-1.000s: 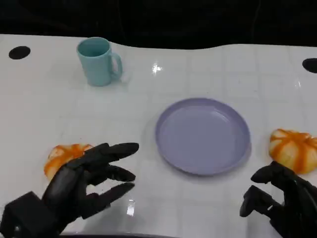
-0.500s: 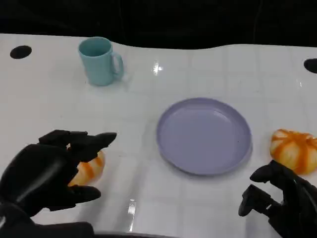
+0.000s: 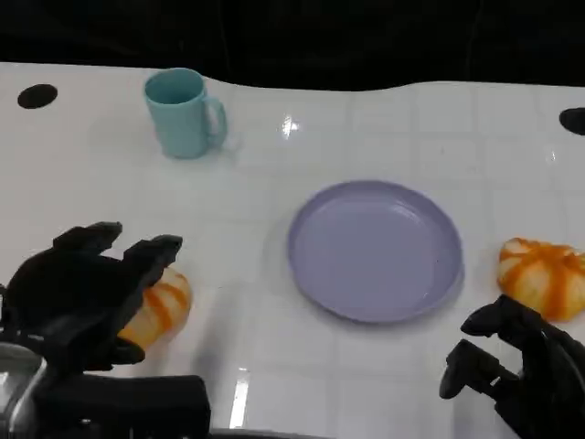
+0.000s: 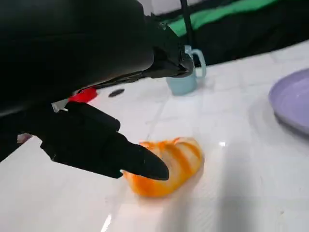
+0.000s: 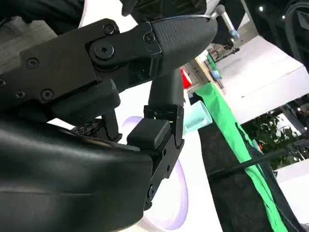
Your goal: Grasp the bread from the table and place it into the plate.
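Observation:
An orange-striped bread roll (image 3: 161, 307) lies on the white table at the near left. My left hand (image 3: 87, 288) is at its left side with fingers spread, covering its left part. In the left wrist view a fingertip (image 4: 140, 164) hangs just in front of the roll (image 4: 169, 162), and no grip shows. The lilac plate (image 3: 375, 249) sits empty at the table's middle, to the right of the roll, and its edge (image 4: 292, 99) shows in the left wrist view. My right hand (image 3: 516, 370) rests near the front right edge, fingers loosely bent, holding nothing.
A second orange-striped roll (image 3: 542, 274) lies right of the plate, just beyond my right hand. A teal mug (image 3: 183, 112) stands at the back left. Black round holes (image 3: 37, 95) mark the table's far corners.
My left hand has moved left and turned, its fingers now at the roll's left side instead of reaching past its right. The right hand, plate and mug have stayed put.

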`<act>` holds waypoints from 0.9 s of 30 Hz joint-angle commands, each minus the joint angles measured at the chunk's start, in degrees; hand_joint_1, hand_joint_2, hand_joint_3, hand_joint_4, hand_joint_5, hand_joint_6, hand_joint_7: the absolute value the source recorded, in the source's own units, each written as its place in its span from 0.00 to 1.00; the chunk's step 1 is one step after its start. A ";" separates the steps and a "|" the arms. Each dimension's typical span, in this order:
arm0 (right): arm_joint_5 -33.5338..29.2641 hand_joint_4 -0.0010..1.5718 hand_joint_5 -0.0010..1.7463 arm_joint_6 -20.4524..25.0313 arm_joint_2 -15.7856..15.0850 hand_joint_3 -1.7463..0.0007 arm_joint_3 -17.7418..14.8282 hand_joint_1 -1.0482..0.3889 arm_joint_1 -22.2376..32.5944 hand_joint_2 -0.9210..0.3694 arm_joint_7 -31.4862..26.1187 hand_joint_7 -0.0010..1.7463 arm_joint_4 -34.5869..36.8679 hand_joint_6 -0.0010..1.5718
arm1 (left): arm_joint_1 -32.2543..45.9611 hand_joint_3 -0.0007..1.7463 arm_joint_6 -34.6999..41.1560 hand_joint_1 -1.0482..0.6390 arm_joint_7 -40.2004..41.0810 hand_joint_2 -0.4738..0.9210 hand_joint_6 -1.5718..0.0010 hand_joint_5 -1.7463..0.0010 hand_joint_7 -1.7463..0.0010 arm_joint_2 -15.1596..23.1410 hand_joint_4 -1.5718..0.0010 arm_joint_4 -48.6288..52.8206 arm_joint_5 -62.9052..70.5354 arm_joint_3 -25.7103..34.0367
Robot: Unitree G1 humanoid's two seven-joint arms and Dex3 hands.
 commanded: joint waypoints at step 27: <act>-0.49 0.46 0.90 -0.58 -0.78 0.90 -0.27 0.37 0.13 0.00 -0.10 0.60 -0.33 0.52 | -32.85 0.00 -4.14 0.30 11.49 0.92 0.91 0.99 0.99 -2.56 0.94 61.57 -7.48 -18.20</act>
